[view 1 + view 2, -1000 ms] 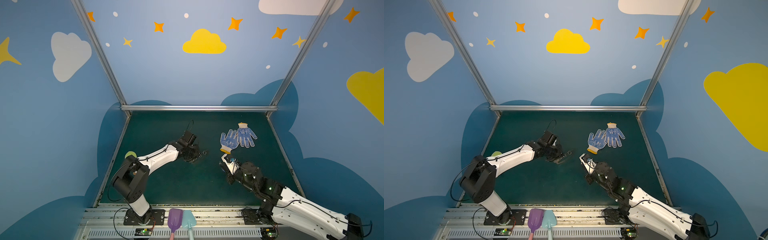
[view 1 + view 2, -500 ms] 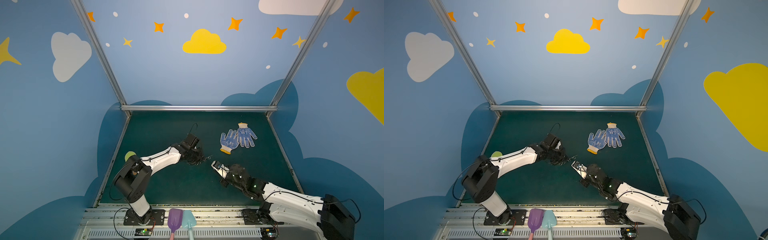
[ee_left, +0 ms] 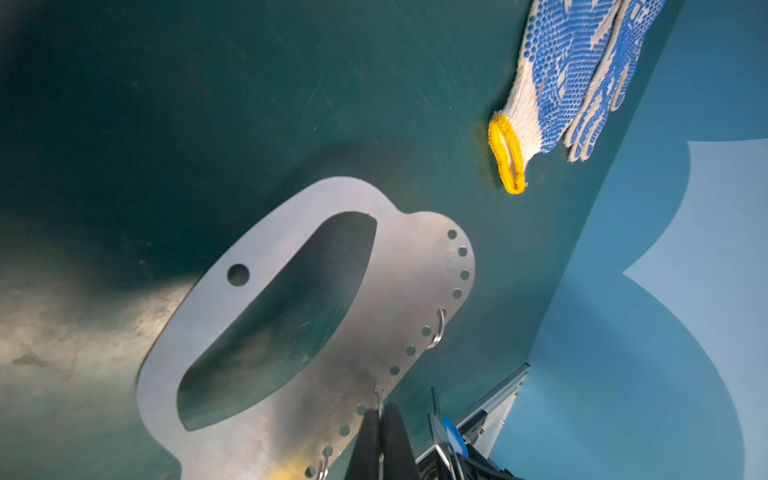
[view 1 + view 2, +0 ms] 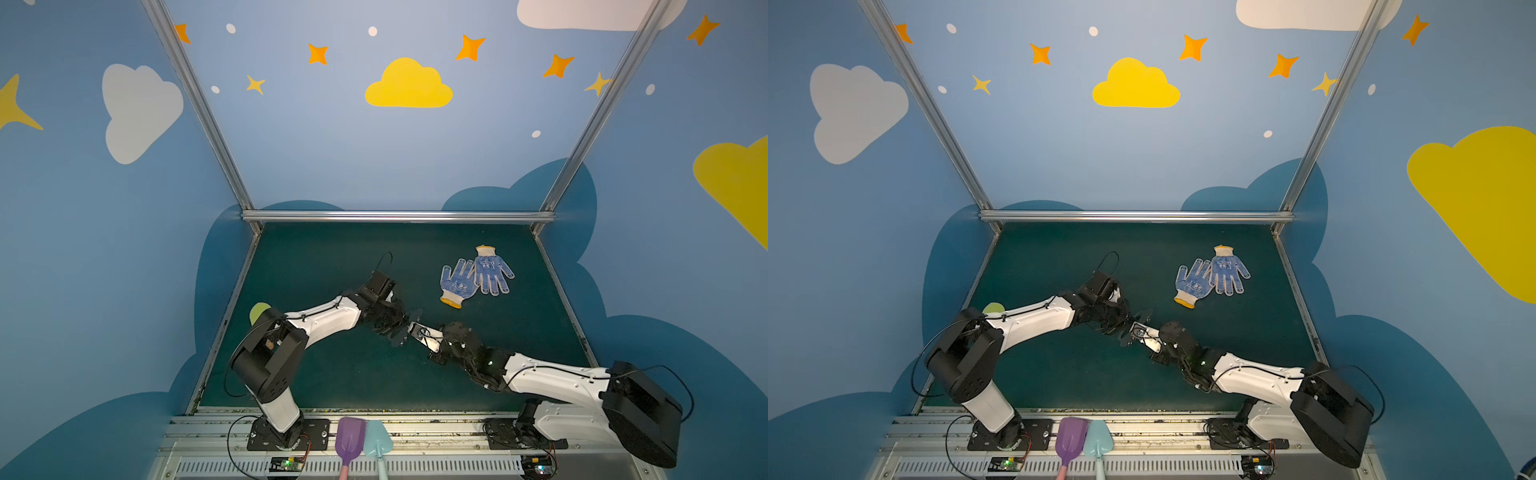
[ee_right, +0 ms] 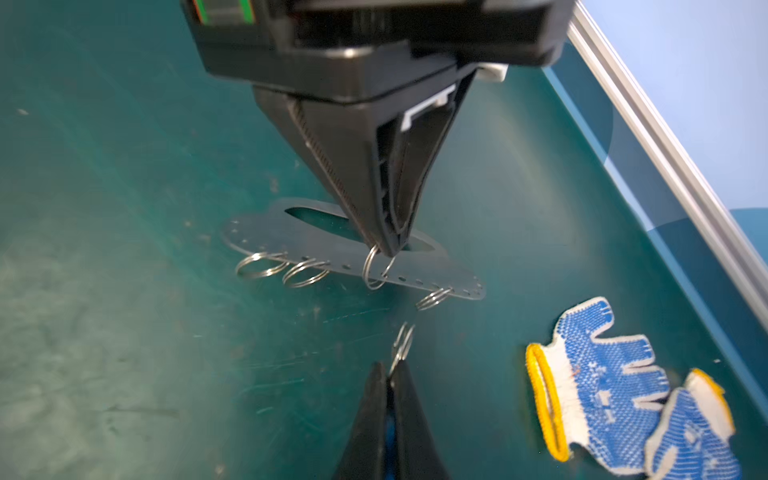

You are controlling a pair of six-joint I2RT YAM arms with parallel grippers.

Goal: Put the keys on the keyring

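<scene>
Left end effector (image 5: 388, 249) clamped tight, right end effector (image 5: 388, 374) pinched shut, nose to nose over the middle of the table (image 4: 332, 257). Gloves (image 4: 473, 276) lie together, toward the back. Left has the keyring (image 3: 399, 266) by one small ring; right grips the keys (image 3: 452, 436), their ring just short of the plate's holed edge.

Robot test booth: painted cloud walls (image 4: 316, 158), aluminium frame (image 4: 395, 216).
</scene>
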